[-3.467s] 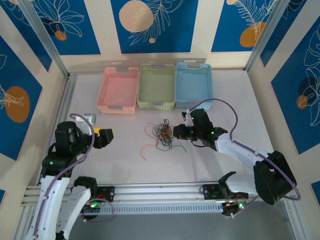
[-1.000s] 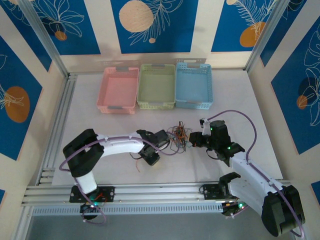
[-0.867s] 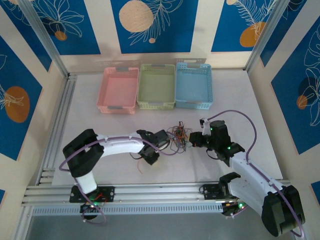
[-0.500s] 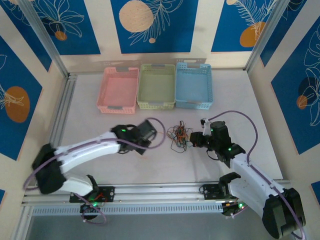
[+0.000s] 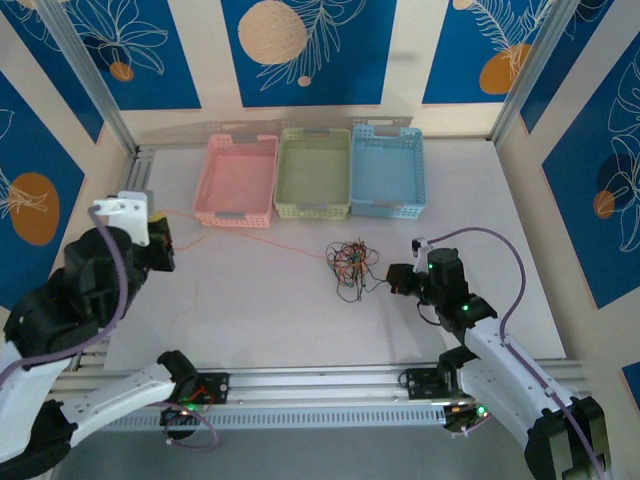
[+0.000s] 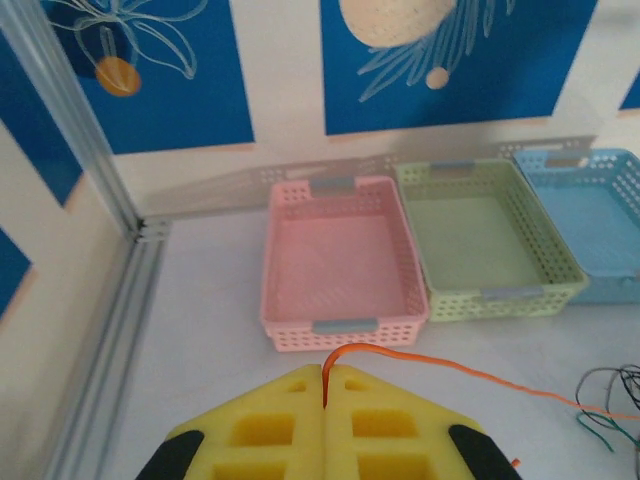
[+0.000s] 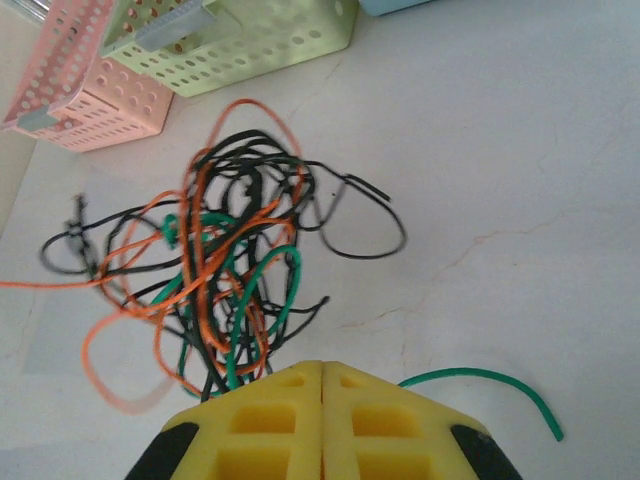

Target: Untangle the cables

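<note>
The left arm [image 5: 80,290] stands raised, left of the cables [image 5: 352,262], left fingers [image 6: 270,420] pinching an orange wire [image 6: 480,375]. Right fingers [image 7: 270,415], pressed together, seemingly clamp strands.

A knot of thin cables [image 5: 350,262] in black, orange, green and red lies bunched near the middle of the white table [image 5: 260,300], its loops crossing over one another in the right wrist view [image 7: 225,270]. One orange strand [image 5: 250,235] stretches out of the knot in a long, nearly straight line to the left, lifted off the surface, its end pinched between the closed yellow pads of the left gripper [image 6: 323,385]. A black loop [image 7: 360,225] splays out to the knot's right. A loose green strand [image 7: 490,380] curls flat beside the closed right gripper [image 7: 322,390], under whose pads several strands disappear.
</note>
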`<state>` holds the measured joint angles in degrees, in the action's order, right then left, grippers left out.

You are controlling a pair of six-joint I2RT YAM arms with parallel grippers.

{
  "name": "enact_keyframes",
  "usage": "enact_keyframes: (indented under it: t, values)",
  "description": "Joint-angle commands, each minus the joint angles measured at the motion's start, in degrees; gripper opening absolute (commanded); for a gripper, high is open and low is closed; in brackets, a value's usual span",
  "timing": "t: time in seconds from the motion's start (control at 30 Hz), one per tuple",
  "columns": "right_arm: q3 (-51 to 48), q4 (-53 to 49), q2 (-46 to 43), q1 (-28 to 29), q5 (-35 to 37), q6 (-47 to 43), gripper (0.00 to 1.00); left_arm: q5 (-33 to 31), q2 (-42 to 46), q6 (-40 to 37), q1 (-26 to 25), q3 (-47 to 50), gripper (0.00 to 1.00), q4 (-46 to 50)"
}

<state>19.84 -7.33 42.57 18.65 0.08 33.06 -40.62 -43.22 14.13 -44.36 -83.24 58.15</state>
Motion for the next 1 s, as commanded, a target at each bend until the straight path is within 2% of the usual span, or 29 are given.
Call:
enact_keyframes:
  t: [0.0, 0.13, 0.27, 0.4, 0.63, 0.87, 0.97]
  values:
    - [-0.4, -1.2, -0.6, -0.7, 2.1, 0.9, 0.00, -5.8, 0.9, -2.6, 0.5, -1.8, 0.00, 2.2]
    - [-0.4, -2.3, -0.8, -2.5, 3.2, 2.1, 0.00, -8.2, 2.5, -3.0, 0.4, -2.0, 0.00, 2.6]
    - [-0.7, -3.5, -1.0, -6.8, 2.8, 4.5, 0.00, -11.7, 4.3, -4.6, 0.5, -4.2, 0.00, 3.3]
    - [-1.2, -5.7, -1.0, -14.1, 2.0, 8.3, 0.00, -13.8, 5.2, -5.9, 0.5, -7.4, 0.00, 4.3]
    - [-3.3, -6.6, -1.6, -27.5, -5.1, 12.7, 0.00, -15.5, 7.6, -7.3, 0.3, -9.3, 0.00, 4.9]
    - [-4.0, -6.8, -1.7, -30.3, -5.6, 13.8, 0.00, -18.8, 10.1, -9.2, 0.1, -10.0, 0.00, 3.7]
    - [-4.2, -6.4, -1.8, -30.5, -6.1, 13.8, 0.00, -19.7, 10.2, -10.1, -1.6, -10.8, 0.00, 3.4]
